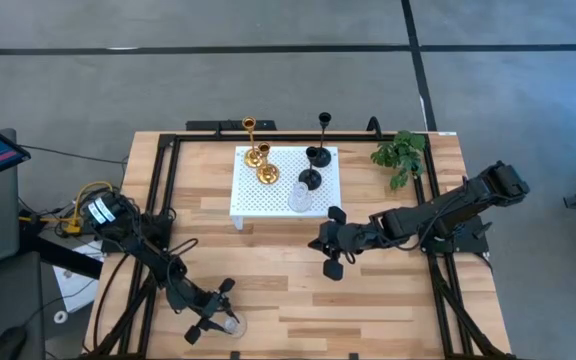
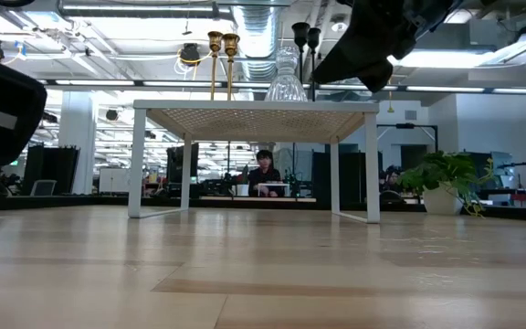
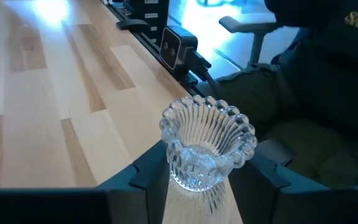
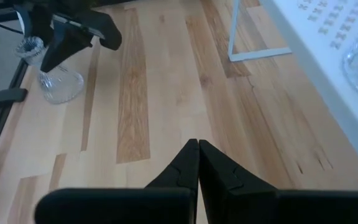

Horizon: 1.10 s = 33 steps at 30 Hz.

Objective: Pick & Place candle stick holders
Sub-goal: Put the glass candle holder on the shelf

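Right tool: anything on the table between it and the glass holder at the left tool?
Nothing: the right wrist view shows only bare wood between the shut right tool and the glass holder the left tool straddles.

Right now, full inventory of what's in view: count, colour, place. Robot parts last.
gold candle stick holders: 2, shiny gold, on the white platform's far left part.
black candle stick holders: 2, black, on the platform's far right part.
glass candle stick holder on platform: 1, clear, near edge of the platform.
glass candle stick holder at table edge: 1, clear, near-left table edge, between the left gripper's fingers.
white platform: 1, white perforated, far centre of the table.
plant sprig: 1, green, far right corner.
table: 1, light wood, black frame.
people: 2, one in the room behind, seen under the platform, one seated close by the near table edge.
left gripper: around the glass holder at the table edge.
right gripper: shut, empty, mid-table near the platform.
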Motion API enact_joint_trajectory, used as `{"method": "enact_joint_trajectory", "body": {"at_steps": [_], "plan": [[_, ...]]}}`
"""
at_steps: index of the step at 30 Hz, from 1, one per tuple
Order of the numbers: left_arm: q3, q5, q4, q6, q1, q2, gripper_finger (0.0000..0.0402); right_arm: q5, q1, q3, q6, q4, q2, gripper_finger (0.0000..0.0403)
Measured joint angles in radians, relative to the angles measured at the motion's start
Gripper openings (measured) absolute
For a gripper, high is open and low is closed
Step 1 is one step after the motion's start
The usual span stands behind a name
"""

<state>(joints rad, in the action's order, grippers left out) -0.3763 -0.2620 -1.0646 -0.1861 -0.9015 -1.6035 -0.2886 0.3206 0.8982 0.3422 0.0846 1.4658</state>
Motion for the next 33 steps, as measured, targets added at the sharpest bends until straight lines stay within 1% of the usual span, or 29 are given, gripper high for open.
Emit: {"method": "enact_joint_trajectory", "body": {"at_steps": [5, 8, 12, 17, 19, 23, 27, 30, 33], "plan": [[0.0, -0.029, 0.005, -0.112, 0.018, 0.018, 0.0131, 0.0, 0.0, 0.0, -0.001, 0.038, 0.0, 0.0], [0.0, -0.035, 0.022, -0.126, 0.037, 0.062, 0.0132, 0.0, -0.002, 0.0, -0.001, 0.064, 0.0, 0.0], [0.0, -0.038, 0.148, -0.14, 0.063, 0.173, 0.0136, -0.001, -0.002, 0.0, -0.004, 0.086, 0.0, 0.0], [0.0, -0.106, 0.327, -0.163, 0.091, 0.342, 0.0132, -0.001, 0.006, 0.0, -0.08, 0.088, 0.0, 0.0], [0.0, -0.124, 0.367, -0.163, 0.104, 0.404, 0.0132, 0.0, 0.008, 0.0, -0.109, 0.088, 0.0, 0.0], [-0.003, -0.157, 0.447, -0.163, 0.137, 0.508, 0.0131, 0.0, 0.007, 0.0, -0.117, 0.088, 0.0, 0.0], [-0.059, -0.165, 0.579, -0.16, 0.186, 0.56, 0.0131, 0.0, 0.007, 0.0, -0.155, 0.095, 0.0, 0.0], [-0.126, -0.164, 0.684, -0.151, 0.235, 0.563, 0.013, 0.0, 0.007, 0.0, -0.166, 0.11, 0.0, 0.0], [-0.192, -0.164, 0.756, -0.099, 0.29, 0.563, 0.0131, -0.001, 0.006, 0.0, -0.168, 0.143, 0.0, 0.0]]}}
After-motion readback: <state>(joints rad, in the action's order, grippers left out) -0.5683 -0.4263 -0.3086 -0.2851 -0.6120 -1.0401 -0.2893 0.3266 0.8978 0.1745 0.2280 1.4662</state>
